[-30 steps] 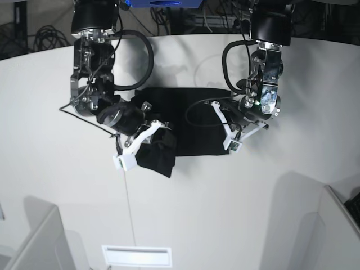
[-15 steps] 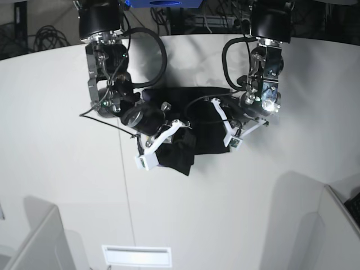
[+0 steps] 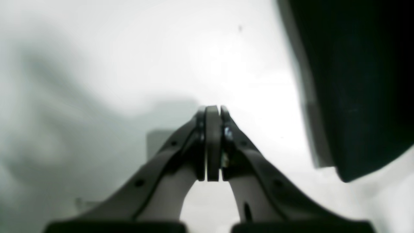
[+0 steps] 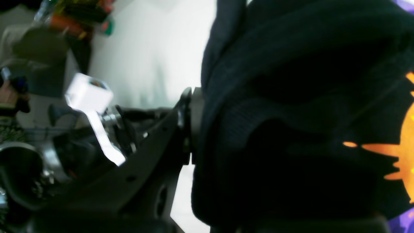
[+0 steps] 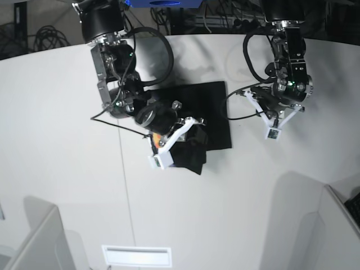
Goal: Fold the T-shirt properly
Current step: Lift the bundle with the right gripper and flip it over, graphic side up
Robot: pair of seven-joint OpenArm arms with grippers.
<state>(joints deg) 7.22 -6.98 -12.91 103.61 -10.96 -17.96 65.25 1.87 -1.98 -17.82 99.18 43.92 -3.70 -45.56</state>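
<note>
The black T-shirt (image 5: 214,104) lies partly folded on the white table (image 5: 67,140). My right gripper (image 5: 190,139) is shut on a bunched fold of it, lifted over the shirt's front left part. In the right wrist view the dark cloth (image 4: 291,136) fills the frame beside the gripper (image 4: 190,123), with orange print (image 4: 404,129) showing at the right edge. My left gripper (image 5: 271,117) hovers to the right of the shirt, apart from it. Its fingers (image 3: 212,136) are pressed together on nothing, with the shirt's edge (image 3: 355,81) at the right.
A white slot (image 5: 136,256) sits in the table near the front edge. Grey partitions stand at the lower left (image 5: 34,242) and lower right (image 5: 332,236). Cables and dark equipment (image 5: 50,34) lie beyond the table's far edge.
The right gripper has carried the gathered fold rightward across the shirt. The left arm has drawn off the shirt's right edge and now stands clear to the right.
</note>
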